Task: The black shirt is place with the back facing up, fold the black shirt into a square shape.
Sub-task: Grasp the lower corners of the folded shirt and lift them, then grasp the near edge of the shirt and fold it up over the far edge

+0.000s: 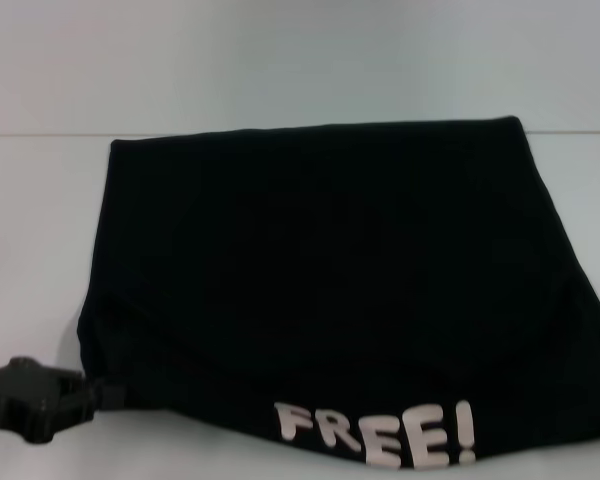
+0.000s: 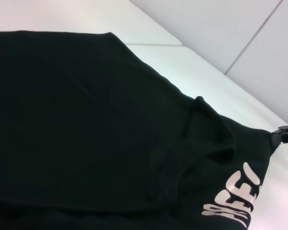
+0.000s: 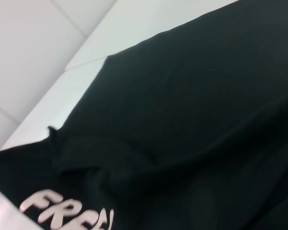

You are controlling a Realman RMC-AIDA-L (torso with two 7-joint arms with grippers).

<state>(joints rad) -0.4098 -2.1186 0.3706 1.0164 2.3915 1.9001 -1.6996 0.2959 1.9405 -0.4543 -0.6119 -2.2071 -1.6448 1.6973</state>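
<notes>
Black shirt [image 1: 320, 280] lies on the white table [image 1: 40, 220], already folded to a rough four-sided block, wider at its near edge than its far edge; white lettering "FREE!" [image 1: 375, 432] sits on a flap turned up along the shirt's near edge, toward the right side; left gripper [image 1: 80, 392] at the shirt's near left corner, touching the hem; cannot tell whether it pinches cloth or merely rests beside it; right gripper visible only at the right edge of the left wrist view, though the right wrist camera looks across the shirt from close by the lettering.

Judgement: a late fold in hand, near edge being drawn toward the near side; shape not yet square, near corners flare outward, soft ridges near the lettering; next move likely calls for carrying the near edge evenly away from the shirt's far edge, both corners level, then letting the cloth lie flat without dragging the lower layers.
</notes>
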